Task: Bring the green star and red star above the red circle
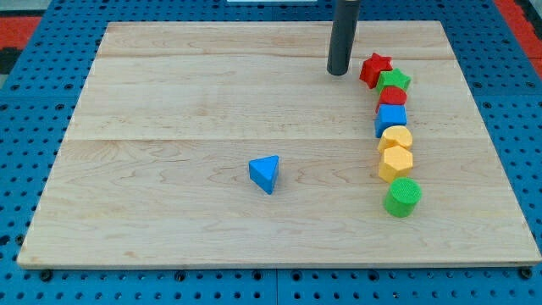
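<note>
- My tip [339, 73], the lower end of the straight dark rod, rested on the pale wooden board [169, 102]; it held nothing and stood just left of the red star block [374, 69], apart from it.
- The green star block [395, 80] touched the red star's lower right.
- The red circle block [392, 96] sat directly below the green star, heading a column: blue cube [391, 118], two yellow blocks, green cylinder [403, 196].
- A blue triangular block [265, 173] lay well apart, near the board's centre.

Rod [344, 34] cut by top edge; red circle [393, 95] half-hidden.
</note>
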{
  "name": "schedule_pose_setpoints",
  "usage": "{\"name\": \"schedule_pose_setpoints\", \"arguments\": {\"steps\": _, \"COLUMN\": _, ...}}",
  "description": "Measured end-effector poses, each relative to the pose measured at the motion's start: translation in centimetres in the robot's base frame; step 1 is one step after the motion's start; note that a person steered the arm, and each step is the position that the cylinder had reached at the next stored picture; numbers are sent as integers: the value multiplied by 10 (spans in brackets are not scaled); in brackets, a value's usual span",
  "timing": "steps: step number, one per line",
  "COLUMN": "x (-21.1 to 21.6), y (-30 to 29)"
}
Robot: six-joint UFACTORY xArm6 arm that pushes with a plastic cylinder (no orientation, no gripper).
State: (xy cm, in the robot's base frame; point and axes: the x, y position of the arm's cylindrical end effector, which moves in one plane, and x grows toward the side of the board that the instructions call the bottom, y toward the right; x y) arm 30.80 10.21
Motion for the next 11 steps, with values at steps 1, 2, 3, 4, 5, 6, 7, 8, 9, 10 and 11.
{"name": "schedule_pose_setpoints", "arguments": {"steps": 1, "x": 0, "y": 20}}
{"name": "schedule_pose_setpoints", "arguments": {"steps": 2, "x": 0, "y": 33}}
{"name": "schedule_pose_setpoints", "arguments": {"steps": 3, "x": -3, "y": 39}}
{"name": "schedule_pose_setpoints", "arguments": {"steps": 4, "x": -3, "y": 55}}
{"name": "schedule_pose_setpoints", "arguments": {"steps": 5, "x": -10, "y": 60}}
{"name": "schedule_pose_setpoints", "arguments": {"steps": 6, "x": -53, "y": 60}}
{"name": "schedule_pose_setpoints", "arguments": {"steps": 7, "x": -33, "y": 112}}
{"name": "schedule_pose_setpoints", "arguments": {"steps": 8, "x": -2, "y": 195}}
{"name": "schedule_pose_setpoints", "arguments": {"steps": 9, "x": 10, "y": 181}}
{"name": "schedule_pose_setpoints", "arguments": {"steps": 10, "x": 9, "y": 139}}
{"name": "schedule_pose_setpoints", "arguments": {"steps": 11, "x": 9, "y": 133}}
